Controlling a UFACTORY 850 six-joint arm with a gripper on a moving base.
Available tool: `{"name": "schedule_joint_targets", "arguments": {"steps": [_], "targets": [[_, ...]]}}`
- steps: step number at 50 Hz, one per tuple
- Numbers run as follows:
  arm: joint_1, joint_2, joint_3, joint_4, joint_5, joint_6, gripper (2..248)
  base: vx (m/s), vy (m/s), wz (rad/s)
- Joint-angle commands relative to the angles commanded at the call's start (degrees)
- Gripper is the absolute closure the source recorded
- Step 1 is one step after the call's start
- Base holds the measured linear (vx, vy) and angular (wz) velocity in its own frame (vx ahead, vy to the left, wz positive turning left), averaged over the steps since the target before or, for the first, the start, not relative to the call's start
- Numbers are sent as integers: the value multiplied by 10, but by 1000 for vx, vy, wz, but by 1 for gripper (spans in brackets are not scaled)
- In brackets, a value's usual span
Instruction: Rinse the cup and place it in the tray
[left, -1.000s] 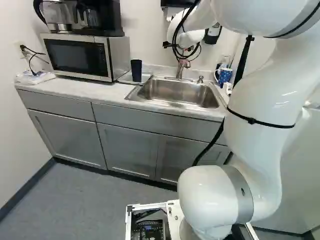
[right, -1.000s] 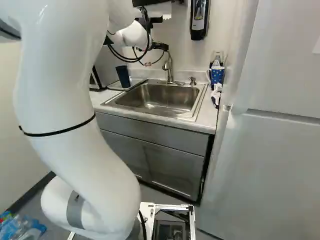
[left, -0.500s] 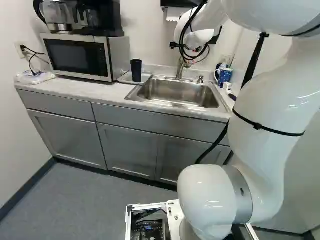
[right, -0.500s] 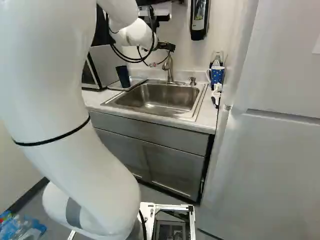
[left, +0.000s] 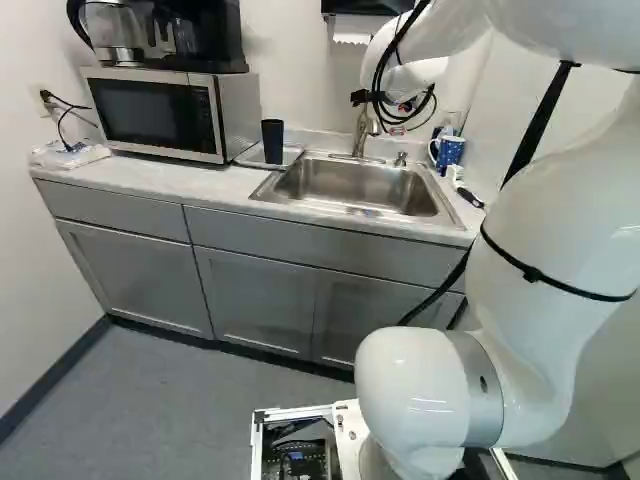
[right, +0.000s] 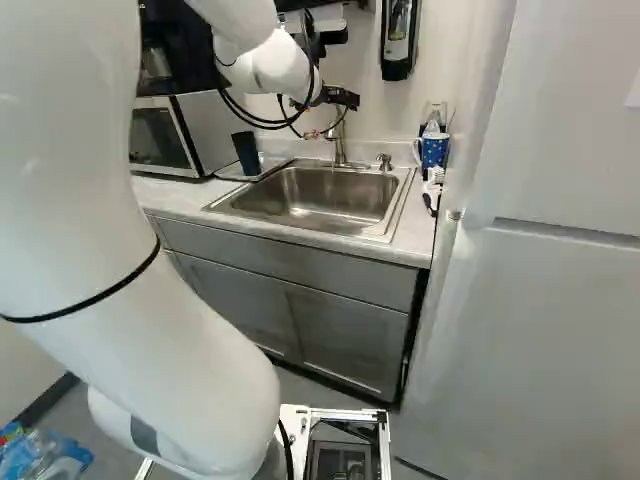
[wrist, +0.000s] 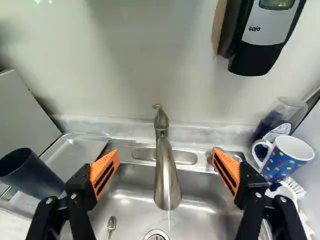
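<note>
Since the mug still stands right of the sink, placement appears still to come, rinsing unconfirmed, and the wide, empty gripper presumably must leave the running faucet and go to the mug.

**Bright dots against grey and silver!**

And there's the mug, blue with red, yellow and pale dots, white inside and at the handle! The cup answers in plain dark navy. Silvery grey on the tray, the sink and the faucet; pale, mottled grey-white along the surface, mid-grey on the cabinets. Now the black pincer, flashing orange pads slashed with black, on a glossy white arm banded in grey and black!
</note>
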Motion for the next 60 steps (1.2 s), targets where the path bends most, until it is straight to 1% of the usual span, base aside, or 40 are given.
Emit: {"name": "schedule_joint_targets", "arguments": {"steps": [14,21,60], "targets": [[-10,40,39,-21,-41,0,3,0,0,0],[-12,54,52,-30,-67,0,3,0,0,0],[-13,58,56,-69,-225,0,3,0,0,0]]}}
